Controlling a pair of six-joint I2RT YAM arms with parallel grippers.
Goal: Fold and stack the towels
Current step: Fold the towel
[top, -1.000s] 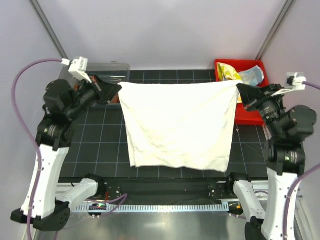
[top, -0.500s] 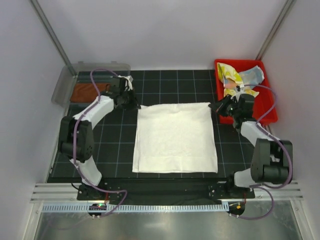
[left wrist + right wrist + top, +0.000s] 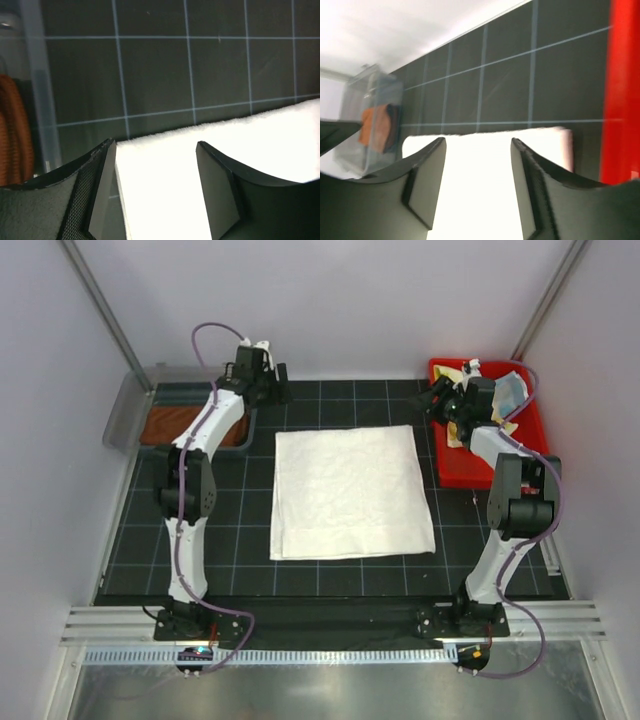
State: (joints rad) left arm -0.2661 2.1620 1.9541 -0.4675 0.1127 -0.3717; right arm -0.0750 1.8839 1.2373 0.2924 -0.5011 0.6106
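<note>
The white towel (image 3: 352, 492) lies flat and folded in the middle of the black grid mat (image 3: 200, 530), its edges roughly square to the grid lines, with a doubled layer showing along its near edge; neither arm touches it in the top view; the left gripper (image 3: 155, 145) is stretched to the far left of the mat, just beyond the towel's far left corner, and its fingers (image 3: 95, 190) stand apart with nothing between them, the towel's far edge showing below the gap in the left wrist view; the right gripper (image 3: 478, 141) is at the far right, at the left edge of the red bin (image 3: 500, 465), and its fingers (image 3: 427, 185) are likewise apart and hold nothing, the towel's far right corner lying below them in the right wrist view; the brown towel (image 3: 185, 425) sits in the clear bin (image 3: 125, 415) at the far left, just beside the left arm; the yellow towel (image 3: 453, 436) and the blue towel (image 3: 512, 390) lie crumpled in the red bin at the far right, partly hidden by the right arm; the white towel lies apart from both bins, between them on the mat.
</note>
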